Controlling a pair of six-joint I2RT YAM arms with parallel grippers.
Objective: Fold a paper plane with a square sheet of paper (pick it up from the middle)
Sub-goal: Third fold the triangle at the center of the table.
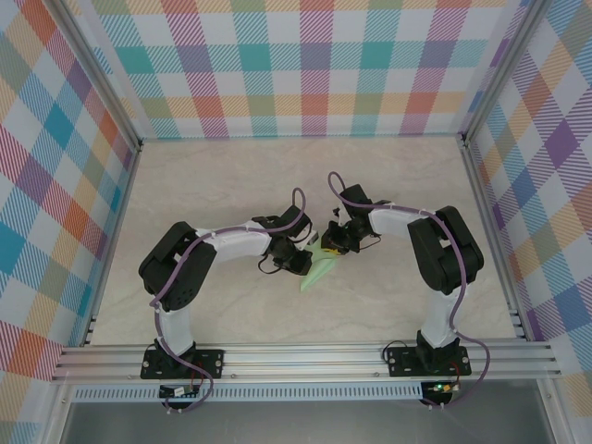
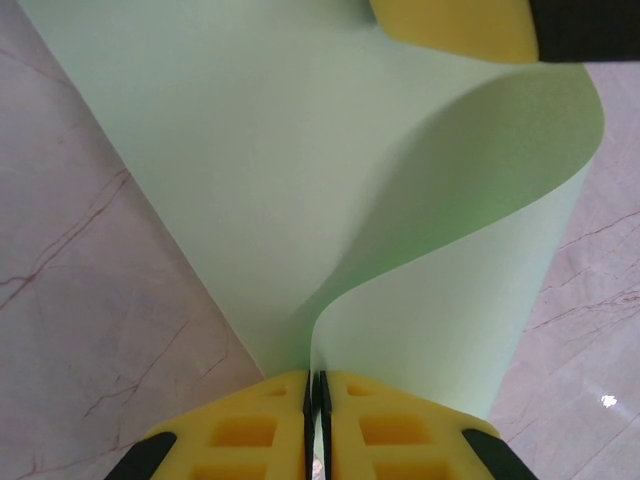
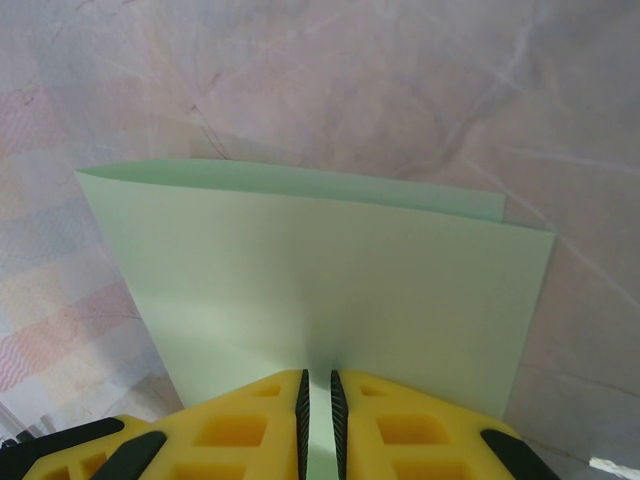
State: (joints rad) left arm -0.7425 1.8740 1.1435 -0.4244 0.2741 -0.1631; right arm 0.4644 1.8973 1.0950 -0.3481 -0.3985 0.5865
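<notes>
2 arms bend inward over the middle of the pale marbled table (image 1: 231, 185). From above, the left gripper (image 1: 298, 259) and the right gripper (image 1: 331, 239) meet almost nose to nose, with the square sheet of paper (image 1: 316, 274) showing as a pale green sliver between and just below them; whether its lower tip touches the surface I cannot tell. I take it the sheet is shared this way so that 1 claw can anchor it while the other carries an edge across for a fold. From the left wrist, its 2 yellow fingers (image 2: 260, 430) are pressed together on the near edge of the sheet, which rises from them in a smooth S-curve, matte, unmarked and thin enough to bow without creasing; a yellow pad of the other claw sits on it at the far top. From the right wrist, that claw's fingers stand narrow with the paper showing in the slit between them. Beyond them the sheet shows 2 layers, the back one peeking past the front along the top and right, so it looks loosely doubled over rather than sharply creased, with no plane shape yet.
</notes>
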